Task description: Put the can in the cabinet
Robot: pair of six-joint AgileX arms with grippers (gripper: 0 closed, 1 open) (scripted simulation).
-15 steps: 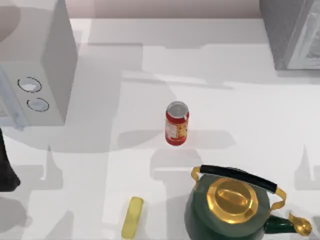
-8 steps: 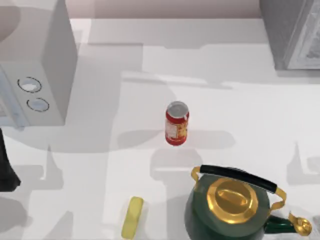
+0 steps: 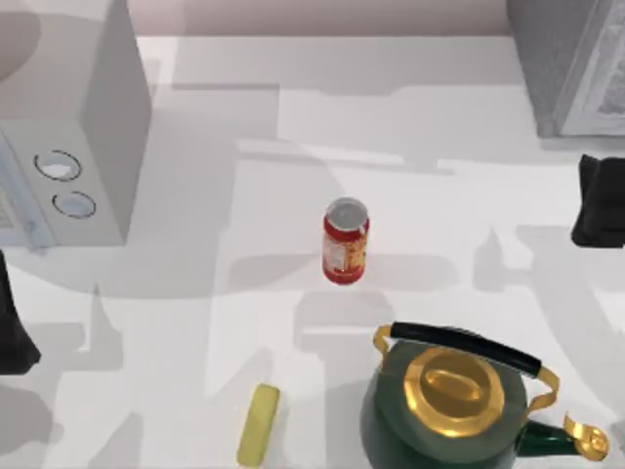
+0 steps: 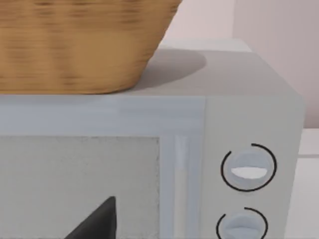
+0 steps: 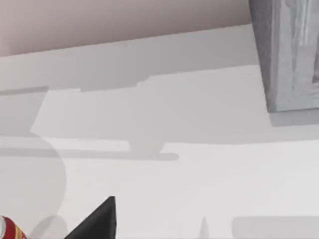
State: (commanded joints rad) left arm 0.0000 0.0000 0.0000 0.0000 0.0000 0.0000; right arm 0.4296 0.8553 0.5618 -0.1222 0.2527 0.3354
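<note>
Can (image 3: 345,241) stands upright in the middle of the table (image 3: 195,322), red with a silver top and a yellow-white label, nothing touching it. All places below are given from the can. The green kettle (image 3: 454,405) sits just nearer the camera and to the right; a yellow block (image 3: 259,423) lies nearer and to the left. The microwave (image 3: 68,147) is well to the left, with a woven basket (image 4: 79,45) on its top. The grey cabinet (image 3: 571,63) stands far off to the right and back.

The right arm (image 3: 601,200) is a dark shape at the table's right edge, well apart from the can; the left arm (image 3: 12,332) sits parked at the left edge. Whether either hand's fingers are apart or together I cannot tell.

The can looks light, rigid and smooth, so likely a little slippery and easy to tip. I would grip it across the label at mid-height, squarely, keeping it upright and clear of the kettle's handle.
</note>
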